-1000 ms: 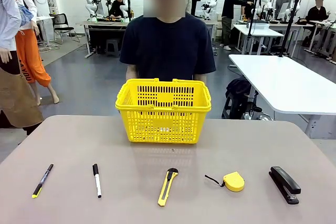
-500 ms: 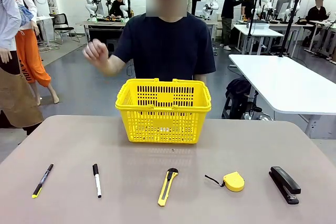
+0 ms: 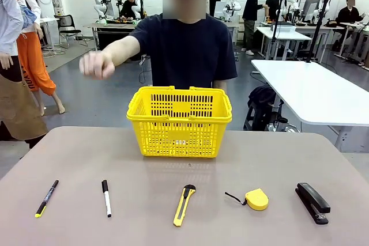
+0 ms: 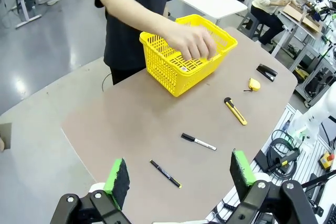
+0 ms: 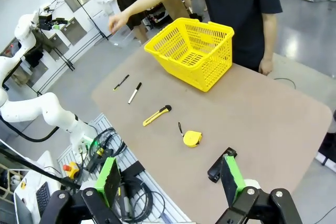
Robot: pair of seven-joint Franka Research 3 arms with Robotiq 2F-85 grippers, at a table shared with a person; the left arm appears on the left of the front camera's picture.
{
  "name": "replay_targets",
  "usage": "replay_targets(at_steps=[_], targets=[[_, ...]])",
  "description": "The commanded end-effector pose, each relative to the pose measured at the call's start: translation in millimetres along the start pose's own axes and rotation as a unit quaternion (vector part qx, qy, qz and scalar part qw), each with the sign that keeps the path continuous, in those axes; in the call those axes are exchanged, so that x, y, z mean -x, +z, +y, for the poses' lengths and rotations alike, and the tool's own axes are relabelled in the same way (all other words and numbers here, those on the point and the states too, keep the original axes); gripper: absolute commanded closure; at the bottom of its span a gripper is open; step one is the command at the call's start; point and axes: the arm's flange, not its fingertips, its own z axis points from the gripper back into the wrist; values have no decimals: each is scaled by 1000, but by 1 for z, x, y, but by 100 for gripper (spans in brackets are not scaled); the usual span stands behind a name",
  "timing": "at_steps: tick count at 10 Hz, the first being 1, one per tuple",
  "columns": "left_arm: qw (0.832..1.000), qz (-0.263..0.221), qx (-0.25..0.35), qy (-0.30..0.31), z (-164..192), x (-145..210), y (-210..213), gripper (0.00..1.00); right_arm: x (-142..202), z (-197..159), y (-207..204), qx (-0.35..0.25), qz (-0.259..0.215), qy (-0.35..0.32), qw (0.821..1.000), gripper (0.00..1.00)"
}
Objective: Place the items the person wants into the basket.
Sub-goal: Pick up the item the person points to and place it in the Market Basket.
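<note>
The basket stands at the middle of the tabletop's far edge, just in front of the person. It is yellow plastic, with lots of little holes in its sides and a thick smooth rim.

The five items lie on the tabletop in a row along the near edge, well apart from the basket. The pen is closest to the near left corner. It is thin and black with a yellow tip. Beside it lies the marker, slim and white with black ends. The utility knife lies at the middle of the near edge, long and yellow and black. Next in the row come a round yellow tape measure with a little black strap, and a black stapler closest to the near right corner. The tabletop is smooth and grey-brown with rounded corners.

The person holds one arm straight out at shoulder height, toward my left side. Its hand is up in the air with the fingers curled in. The other arm hangs down by the far edge.

My left gripper hangs high up, looking down at the tabletop. Its two fingers are spread wide apart. They are black with soft-looking green pads. My right gripper hangs high too, its fingers spread wide apart the same way.
</note>
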Motion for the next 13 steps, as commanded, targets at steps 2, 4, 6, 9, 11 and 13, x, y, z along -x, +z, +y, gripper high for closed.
replay_targets(at_steps=[2,4,6,9,11,13], targets=[[1000,-6,4,-11,1,-1,1,0,-2,0,1,-6,-2,9,1000,0],[1000,-6,4,-11,1,-1,1,0,-2,0,1,-6,-2,9,1000,0],[1000,-6,4,-11,1,-1,1,0,-2,0,1,-6,-2,9,1000,0],[1000,-6,4,-11,1,-1,1,0,-2,0,1,-6,-2,9,1000,0],[1000,0,0,0,1,-1,0,0,-2,0,1,-6,-2,9,1000,0],[987,151,-41,-34,-41,-14,-39,0,-2,0,1,-6,-2,9,1000,0]])
